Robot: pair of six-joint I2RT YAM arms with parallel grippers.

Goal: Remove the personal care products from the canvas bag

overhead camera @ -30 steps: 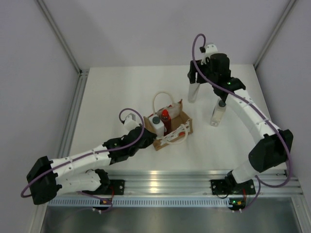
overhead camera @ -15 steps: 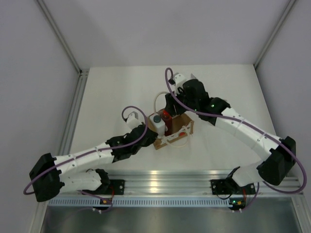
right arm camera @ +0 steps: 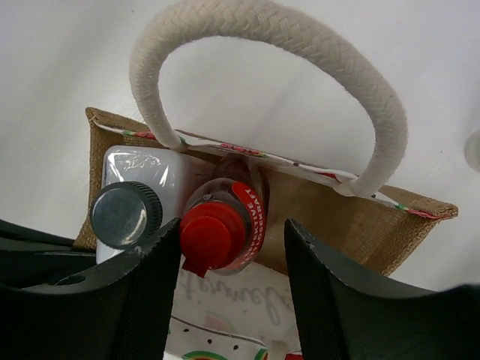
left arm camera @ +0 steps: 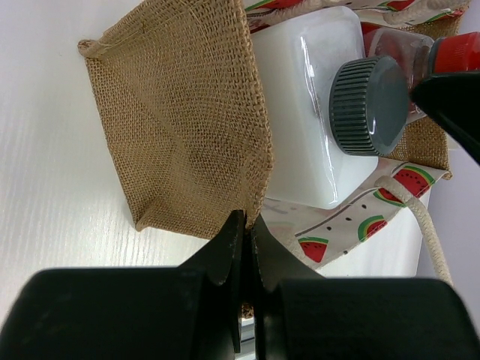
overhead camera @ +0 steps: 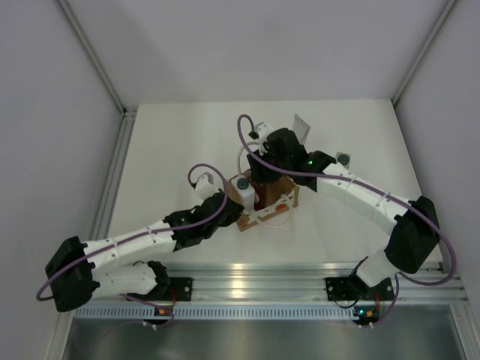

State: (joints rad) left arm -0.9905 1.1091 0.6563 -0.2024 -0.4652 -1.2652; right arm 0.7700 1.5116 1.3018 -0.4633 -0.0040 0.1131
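Top view: the canvas bag (overhead camera: 279, 196) stands upright and open-mouthed near the middle of the table (overhead camera: 165, 150).

Left gripper (left arm camera: 246, 222): jaws pressed together on the burlap rim of the bag at its 9 o'clock side, so the cloth is pinched between the fingers. The left wrist view shows the bag wall spread out flat above the fingers and the watermelon-print lining (left arm camera: 390, 187) at 3 o'clock.

Right gripper (right arm camera: 232, 229): over the bag mouth, fingers spread apart, one on each side of the red bottle (right arm camera: 244, 214). The left-hand finger lies just beside the red cap (right arm camera: 210, 236). We cannot tell whether either finger touches it.

Contents: two products are inside the bag. The white bottle (left arm camera: 304, 112) with its grey cap (left arm camera: 370, 105) stands upright, directly at 9 o'clock of the red bottle and touching it. One rope handle (right arm camera: 270, 41) arches over the bag's far wall at 12 o'clock.

Outside the bag: the white squeeze tube (overhead camera: 301, 126) is on the table at 1 o'clock from the bag, well apart from it. The clear bottle (overhead camera: 343, 159) is at 2 o'clock, and only its top shows past the right arm.
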